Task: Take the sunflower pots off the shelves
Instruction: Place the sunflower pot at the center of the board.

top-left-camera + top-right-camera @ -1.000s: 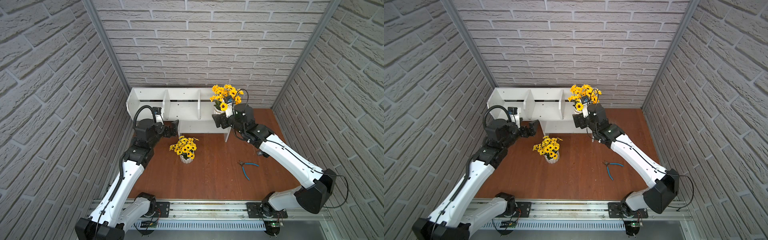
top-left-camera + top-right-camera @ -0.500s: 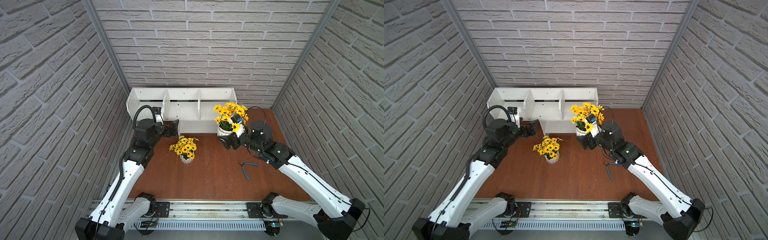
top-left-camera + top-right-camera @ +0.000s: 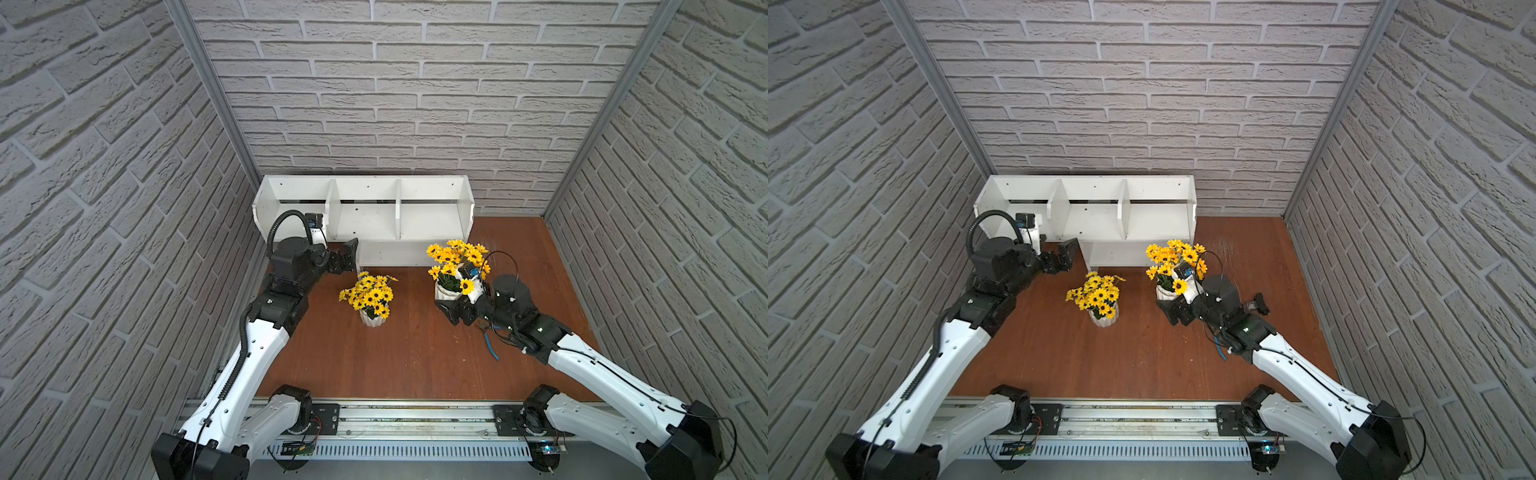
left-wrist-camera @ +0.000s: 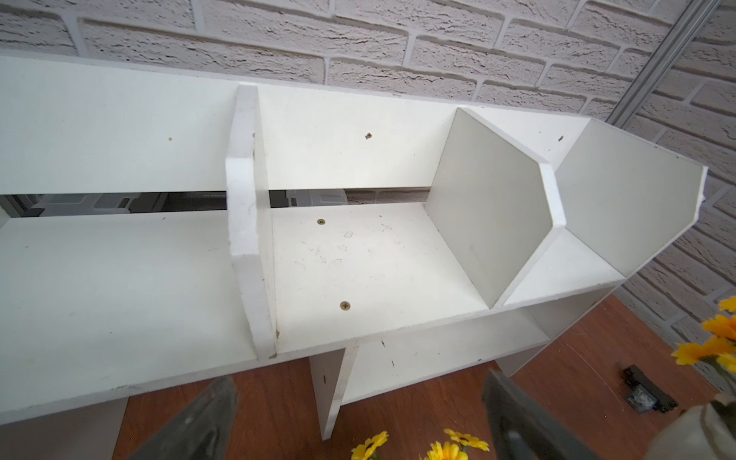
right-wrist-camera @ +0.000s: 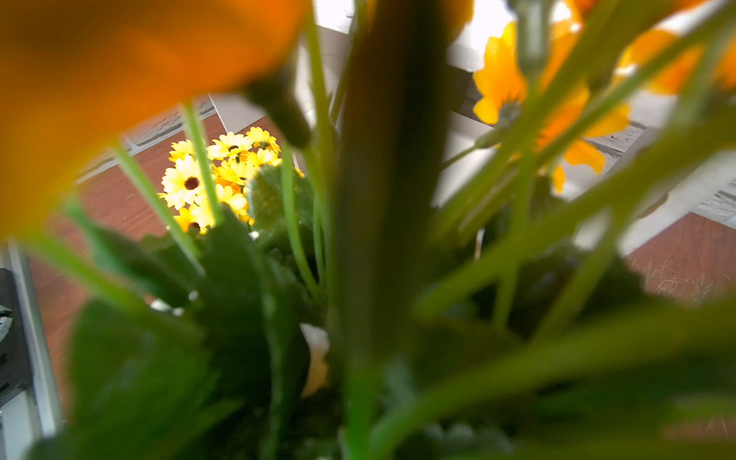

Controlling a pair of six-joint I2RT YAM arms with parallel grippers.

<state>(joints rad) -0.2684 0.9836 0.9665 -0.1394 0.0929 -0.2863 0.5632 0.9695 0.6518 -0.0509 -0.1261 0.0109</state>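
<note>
One sunflower pot [image 3: 372, 319] stands free on the brown table [image 3: 415, 365] in front of the shelves [image 3: 365, 224]. The left gripper [image 3: 348, 254] hangs near it, jaws spread wide. The other sunflower pot [image 3: 445, 291] is off the shelves too, toward the right arm. The right gripper [image 3: 451, 312] is at its base (squeezing or not, I cannot tell), beside blue pliers [image 3: 492, 348].

Left pincer [image 3: 347, 257] raised, jaws spread wide, right arm outstretched, right pincer [image 3: 451, 311] also raised, jaws hidden
</note>
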